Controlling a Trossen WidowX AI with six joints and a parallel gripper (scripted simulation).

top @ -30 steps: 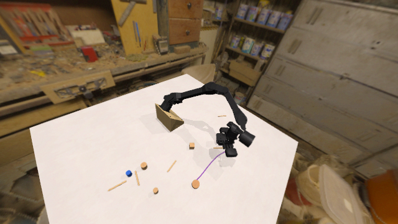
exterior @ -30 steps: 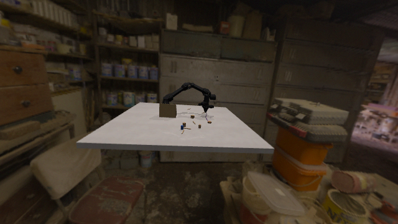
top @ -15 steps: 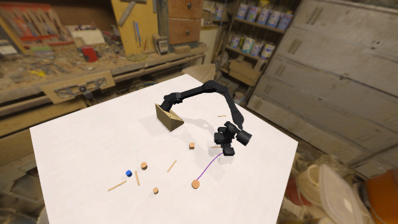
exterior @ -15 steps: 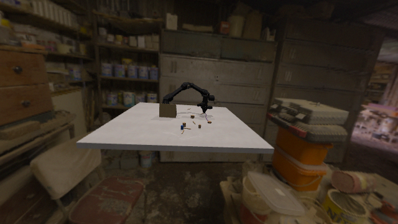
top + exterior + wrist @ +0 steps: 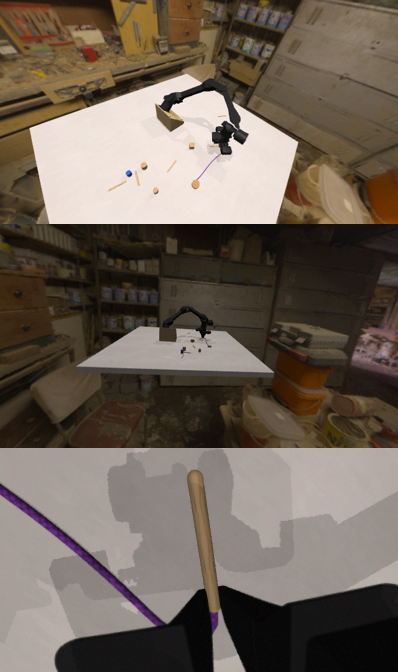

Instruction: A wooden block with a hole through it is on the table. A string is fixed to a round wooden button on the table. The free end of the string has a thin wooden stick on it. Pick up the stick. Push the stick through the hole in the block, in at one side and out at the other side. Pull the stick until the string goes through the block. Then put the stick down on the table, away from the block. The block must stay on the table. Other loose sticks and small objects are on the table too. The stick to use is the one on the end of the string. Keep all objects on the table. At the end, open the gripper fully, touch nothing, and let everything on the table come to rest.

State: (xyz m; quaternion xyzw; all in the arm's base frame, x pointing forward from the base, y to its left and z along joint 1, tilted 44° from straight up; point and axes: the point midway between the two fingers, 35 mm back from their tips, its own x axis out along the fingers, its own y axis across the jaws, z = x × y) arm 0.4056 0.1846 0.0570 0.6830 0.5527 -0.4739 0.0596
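Thin light-wood stick [image 5: 214,145] [image 5: 202,538]: gripped at its string end by the closed fingers of the black gripper [image 5: 226,150] [image 5: 203,336] [image 5: 212,595]; its far end projects beyond the fingertips. Purple string [image 5: 206,168] [image 5: 206,342] [image 5: 85,555] curves from the grip region to the round wooden button [image 5: 195,184] [image 5: 209,346] on the white table [image 5: 93,140] [image 5: 140,364]. Small wooden cube [image 5: 191,145] [image 5: 192,340] sits near the gripper; a hole cannot be made out. Large brown wedge-shaped block [image 5: 168,119] [image 5: 168,335] lies at the arm's base. Opposite side: small blue object [image 5: 129,173] [image 5: 182,351] near a round wooden piece [image 5: 143,165] [image 5: 184,348] and two loose sticks.
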